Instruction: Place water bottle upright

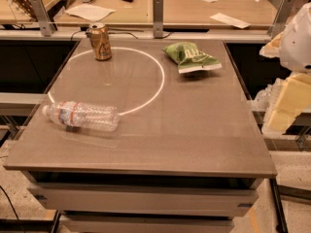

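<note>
The water bottle (82, 115) lies on its side near the left edge of the grey table (194, 140). It is clear ribbed plastic with a white cap pointing left and a white label with red and blue print. My gripper (290, 101) shows as pale yellow parts below the white arm housing (297, 38) at the right edge of the view. It is beyond the table's right side, far from the bottle and holding nothing I can see.
A gold-brown drink can (100, 41) stands upright at the back left. A green chip bag (190, 57) lies at the back right. A white ring of light (158, 84) marks the tabletop. Wooden desks with papers (90, 12) stand behind.
</note>
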`<act>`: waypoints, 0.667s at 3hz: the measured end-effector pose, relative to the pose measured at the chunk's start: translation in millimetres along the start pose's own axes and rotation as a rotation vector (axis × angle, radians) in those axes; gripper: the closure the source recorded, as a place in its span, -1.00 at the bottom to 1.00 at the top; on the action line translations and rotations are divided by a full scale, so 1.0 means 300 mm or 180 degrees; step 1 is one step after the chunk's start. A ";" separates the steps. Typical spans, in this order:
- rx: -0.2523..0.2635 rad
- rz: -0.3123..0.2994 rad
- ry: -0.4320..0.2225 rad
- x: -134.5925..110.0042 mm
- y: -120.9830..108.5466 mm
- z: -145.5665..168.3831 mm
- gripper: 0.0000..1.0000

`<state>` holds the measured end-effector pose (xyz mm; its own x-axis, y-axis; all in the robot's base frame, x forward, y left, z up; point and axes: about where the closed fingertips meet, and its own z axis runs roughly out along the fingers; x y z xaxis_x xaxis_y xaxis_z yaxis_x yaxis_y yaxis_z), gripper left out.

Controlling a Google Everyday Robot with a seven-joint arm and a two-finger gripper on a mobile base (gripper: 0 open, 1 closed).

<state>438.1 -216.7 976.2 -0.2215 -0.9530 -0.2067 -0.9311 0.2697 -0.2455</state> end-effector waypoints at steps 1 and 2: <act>0.0045 -0.0032 -0.0029 -0.025 0.000 -0.003 -1.00; 0.0063 -0.0083 -0.0055 -0.090 0.003 0.014 -1.00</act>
<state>444.5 -190.1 977.4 -0.1921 -0.9572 -0.2164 -0.9306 0.2477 -0.2695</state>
